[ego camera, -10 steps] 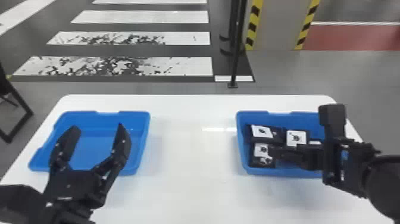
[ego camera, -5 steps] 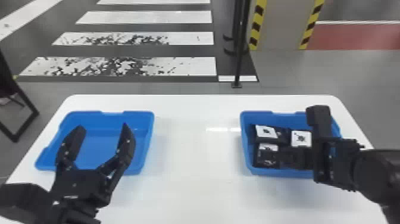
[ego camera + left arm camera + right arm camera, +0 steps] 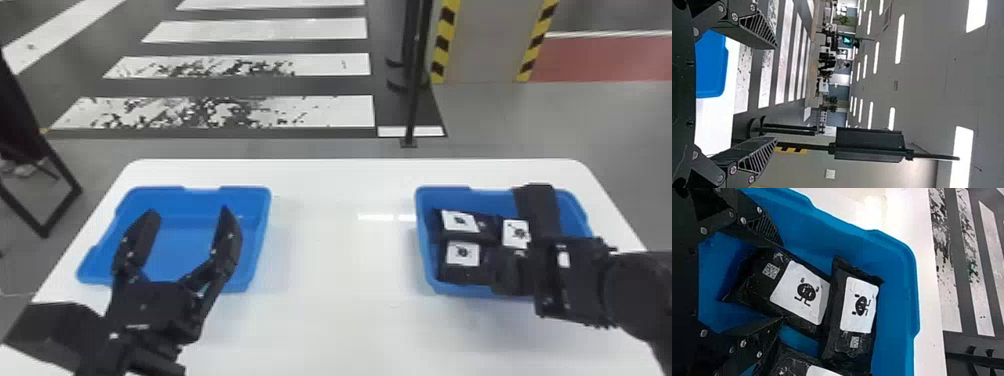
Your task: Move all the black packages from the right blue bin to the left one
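Observation:
Left gripper (image 3: 182, 245) stands open over the near part of the left blue bin (image 3: 250, 240), which holds nothing. Its spread fingers also show in the left wrist view, with nothing between them (image 3: 775, 94). In the right blue bin (image 3: 425, 260), my right gripper (image 3: 520, 235) reaches in from the right among black packages (image 3: 460, 222) with white labels. In the right wrist view, the open right gripper (image 3: 781, 280) has its fingers on either side of one black package (image 3: 799, 291); another package (image 3: 856, 309) lies crosswise at its far end, a third (image 3: 793, 362) beside it, partly cut off.
Both bins rest on a white table (image 3: 340, 250), with bare tabletop between them. A thin black post (image 3: 415, 90) stands on the floor beyond the table. The right bin's rim (image 3: 916, 305) rises close around the packages.
My right gripper has moved leftward over the right bin, closer to the packages at its left side. The head view has shifted slightly; the left gripper stays over its bin.

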Controlling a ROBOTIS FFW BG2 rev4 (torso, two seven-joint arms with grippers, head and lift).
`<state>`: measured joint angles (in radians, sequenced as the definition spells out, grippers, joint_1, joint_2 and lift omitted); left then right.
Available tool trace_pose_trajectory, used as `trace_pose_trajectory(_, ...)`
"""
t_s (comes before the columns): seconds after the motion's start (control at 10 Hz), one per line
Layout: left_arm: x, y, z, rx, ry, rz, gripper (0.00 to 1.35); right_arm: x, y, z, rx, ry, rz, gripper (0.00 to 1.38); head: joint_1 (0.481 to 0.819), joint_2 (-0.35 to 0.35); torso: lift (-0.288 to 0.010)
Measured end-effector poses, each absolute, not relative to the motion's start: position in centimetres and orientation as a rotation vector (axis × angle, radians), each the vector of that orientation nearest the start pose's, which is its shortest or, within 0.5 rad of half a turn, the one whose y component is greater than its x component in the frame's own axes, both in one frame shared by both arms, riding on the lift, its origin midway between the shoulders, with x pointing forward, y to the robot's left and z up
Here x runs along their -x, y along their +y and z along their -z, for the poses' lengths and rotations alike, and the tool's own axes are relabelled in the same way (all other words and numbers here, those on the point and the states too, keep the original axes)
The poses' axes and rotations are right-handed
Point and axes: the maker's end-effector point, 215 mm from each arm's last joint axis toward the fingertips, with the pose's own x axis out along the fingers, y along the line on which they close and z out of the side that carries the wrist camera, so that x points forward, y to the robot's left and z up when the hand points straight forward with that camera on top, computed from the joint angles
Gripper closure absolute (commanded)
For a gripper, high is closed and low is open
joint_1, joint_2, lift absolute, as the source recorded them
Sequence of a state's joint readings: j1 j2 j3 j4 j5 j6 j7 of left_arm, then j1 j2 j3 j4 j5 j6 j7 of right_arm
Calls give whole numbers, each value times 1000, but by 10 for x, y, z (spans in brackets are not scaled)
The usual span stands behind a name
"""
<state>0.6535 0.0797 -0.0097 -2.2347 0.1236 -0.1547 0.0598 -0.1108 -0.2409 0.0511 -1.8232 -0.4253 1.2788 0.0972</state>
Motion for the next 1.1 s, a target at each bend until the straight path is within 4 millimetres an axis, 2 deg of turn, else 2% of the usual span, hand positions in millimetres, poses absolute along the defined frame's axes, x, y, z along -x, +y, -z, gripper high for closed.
trace_pose_trajectory(0.1, -403, 238, 253, 76, -159, -7, 223, -494, -192, 476, -115, 945, -318, 719, 695, 58, -140)
trace_pose_trajectory(0.2, -403, 237, 253, 76, -159, -6, 223, -495, -189, 479, -132, 955, -325, 998, 695, 60, -140)
trace_pose_trajectory(0.3, -403, 238, 254, 76, -158, -7, 223, -497, -185, 478, -147, 945, -334, 1050, 695, 62, -140)
trace_pose_trajectory(0.6, -402, 239, 253, 77, -165, -10, 223, -501, -172, 463, -203, 854, -362, 1104, 695, 83, -140)
trace_pose_trajectory(0.7, -402, 239, 250, 78, -173, -11, 223, -498, -178, 450, -213, 804, -352, 1104, 695, 78, -140)
trace_pose_trajectory(0.9, -400, 243, 246, 81, -189, -19, 222, -479, -188, 419, -233, 716, -363, 1104, 695, 70, -140)
trace_pose_trajectory(1.0, -399, 245, 244, 82, -197, -23, 219, -475, -186, 400, -257, 651, -409, 1104, 695, 72, -140)
trace_pose_trajectory(1.1, -399, 244, 242, 88, -201, -23, 216, -484, -181, 377, -293, 551, -502, 1104, 695, 79, -140)
